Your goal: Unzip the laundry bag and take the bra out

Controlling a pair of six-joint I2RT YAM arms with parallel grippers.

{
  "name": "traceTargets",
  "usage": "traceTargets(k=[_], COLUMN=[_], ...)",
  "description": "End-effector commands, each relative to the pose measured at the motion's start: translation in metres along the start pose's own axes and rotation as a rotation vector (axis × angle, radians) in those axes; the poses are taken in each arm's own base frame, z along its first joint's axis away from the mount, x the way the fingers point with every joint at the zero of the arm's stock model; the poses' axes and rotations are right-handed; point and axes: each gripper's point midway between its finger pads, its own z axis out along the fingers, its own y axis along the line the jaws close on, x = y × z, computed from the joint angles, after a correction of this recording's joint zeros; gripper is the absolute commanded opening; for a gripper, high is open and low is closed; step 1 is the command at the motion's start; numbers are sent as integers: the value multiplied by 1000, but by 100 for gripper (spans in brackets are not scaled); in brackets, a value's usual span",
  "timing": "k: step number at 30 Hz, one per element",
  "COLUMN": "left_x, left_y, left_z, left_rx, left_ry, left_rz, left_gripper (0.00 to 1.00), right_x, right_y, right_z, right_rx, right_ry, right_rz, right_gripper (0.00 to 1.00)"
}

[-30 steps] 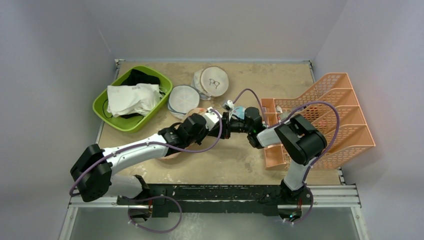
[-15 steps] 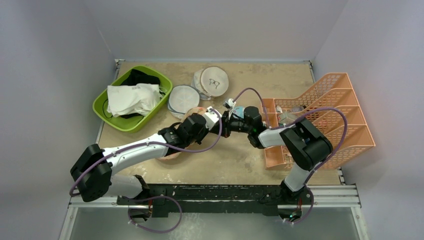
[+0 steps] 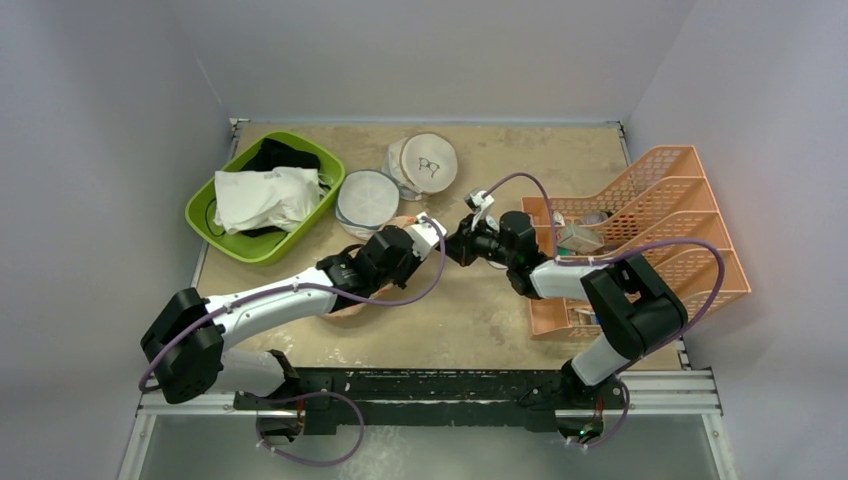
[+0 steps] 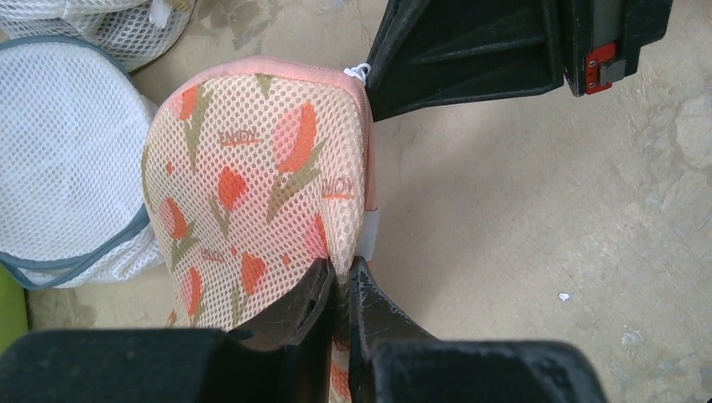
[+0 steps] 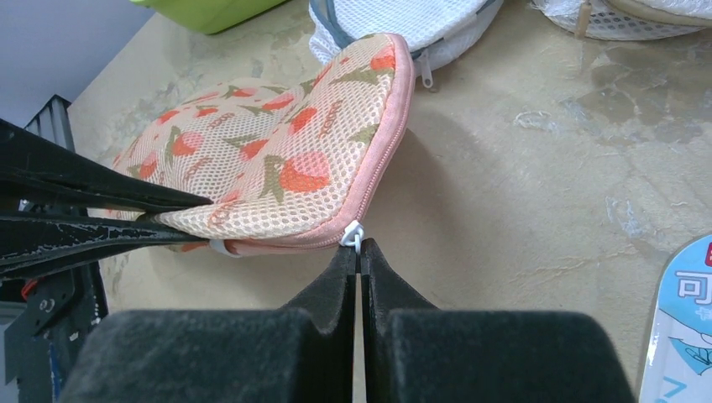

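The laundry bag [image 4: 252,185] is a pinkish mesh case with orange flowers, seen in the left wrist view and in the right wrist view [image 5: 277,168]; in the top view it is mostly hidden under the arms [image 3: 345,308]. My left gripper [image 4: 342,273] is shut on the bag's edge beside the zip. My right gripper [image 5: 359,252] is shut on the white zipper pull [image 5: 352,234] at the bag's rim. The two grippers meet at mid-table in the top view, the left gripper [image 3: 432,228] facing the right gripper [image 3: 458,245]. The bra is hidden.
A round white-grey mesh bag [image 3: 366,198] and a round white bag with a glasses drawing [image 3: 428,162] lie behind. A green basket [image 3: 205,222] of garments stands back left. An orange rack [image 3: 655,240] stands at the right.
My right arm has swung its elbow to the right and its gripper has shifted slightly right and back. The left arm stays where it was.
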Motion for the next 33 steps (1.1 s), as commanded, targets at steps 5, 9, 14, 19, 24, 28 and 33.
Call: traceTargets(k=[5,9,14,19,24,28,33], left_x=[-23,-47,-77,-83,-75,-61,-53], left_y=[-6,-7,-15,-25,-31,-39,-50], left_z=[-11,-22,-24,-19,-15,-12,-22], left_rx=[45,54,90,135,76,51,66], left_ry=[-47,-129,-247,-352,-323,-238,-224], left_rz=[-36,-125,-359,-565,-515,-427,-404], left_gripper=[42,59,64,78,83,60,46], right_x=[-39,-41,-33,-30,-32,-29,-28], right_y=[13,32,42,56,75,91,102], right_z=[-15,-23,-28,-32,-34,-36,-41], right_rx=[-71,-160,-205,-237,-263,-272,-277], right_ry=[-149,-177,-169,-162,-141,-131,-138], right_rz=[-181,-204,-185,-166,-170,-161,-143], right_gripper=[0,0,0,0,0,0,0])
